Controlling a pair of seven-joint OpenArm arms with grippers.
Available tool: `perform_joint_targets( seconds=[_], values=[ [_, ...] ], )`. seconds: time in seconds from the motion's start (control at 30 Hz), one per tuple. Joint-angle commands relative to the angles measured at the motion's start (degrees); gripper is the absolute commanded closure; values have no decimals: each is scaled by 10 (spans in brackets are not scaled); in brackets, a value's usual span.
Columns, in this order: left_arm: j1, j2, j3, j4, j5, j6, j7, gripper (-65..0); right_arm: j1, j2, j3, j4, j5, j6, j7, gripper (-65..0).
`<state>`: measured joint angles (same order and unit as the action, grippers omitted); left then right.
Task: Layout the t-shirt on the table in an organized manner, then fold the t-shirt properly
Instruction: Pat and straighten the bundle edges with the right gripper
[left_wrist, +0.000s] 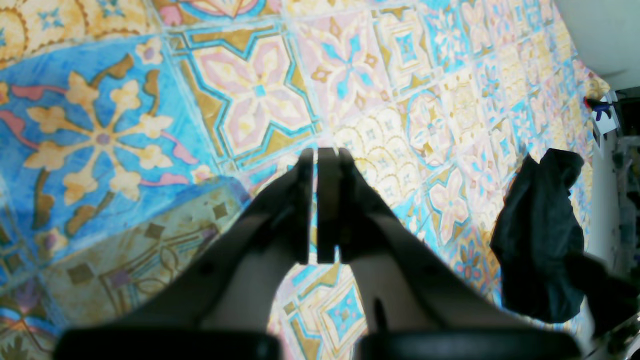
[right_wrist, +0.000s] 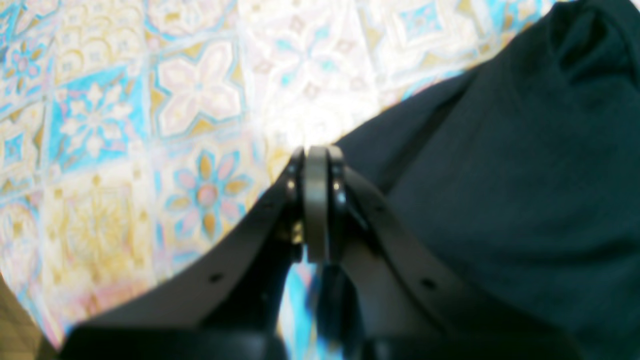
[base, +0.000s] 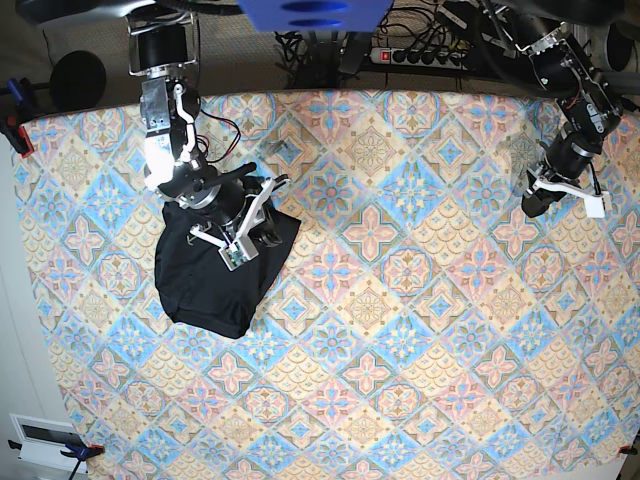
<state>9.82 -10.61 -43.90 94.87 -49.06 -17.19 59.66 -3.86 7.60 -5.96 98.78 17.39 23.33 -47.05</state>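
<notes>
So here's what I'm looking at from my end. The plain black soft fabric t-shirt (base: 215, 270) is sitting in a rumpled heap on the wide table covered with the pastel blue, pink and cream diamond-and-flower tile cloth (base: 400, 330), over on the left side of the base view and nowhere near flat. One lobe of it sticks out toward the table's middle, the rest sags down toward the near-left part.

The right gripper (base: 243, 237) is right over the top edge of that heap. On its wrist cam the jaws are pinched together with no gap I can see, the tips (right_wrist: 316, 165) sitting right at the edge where the black fabric (right_wrist: 500, 175) meets the patterned cloth (right_wrist: 150, 125). Can't honestly tell if there's any fabric caught between them, the picture's too blurry there.

The left gripper (base: 536, 197) is way off at the far right side of the table, well apart from the shirt. Its wrist cam shows the jaws (left_wrist: 320, 165) pressed closed on nothing, hanging over bare tile pattern (left_wrist: 250, 95), with the dark bundle of shirt (left_wrist: 540, 235) off in the distance at the edge of frame.
</notes>
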Motion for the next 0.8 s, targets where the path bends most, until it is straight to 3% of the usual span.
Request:
perform_joint_targets(
  seconds=[0.0,0.53,0.77],
  values=[
    [-5,-9,-3,10,-11,-3,-8,-7,0,1,3,4,1,0,7,0],
    [-13,-10,12,10,-11,-3,-8,-7,-25,9,10,-56,-2,0,4,0],
    [-11,-29,12,11,-10,-3,-8,-7,-44,16,69,-51,-2,0,1,0]
  ],
)
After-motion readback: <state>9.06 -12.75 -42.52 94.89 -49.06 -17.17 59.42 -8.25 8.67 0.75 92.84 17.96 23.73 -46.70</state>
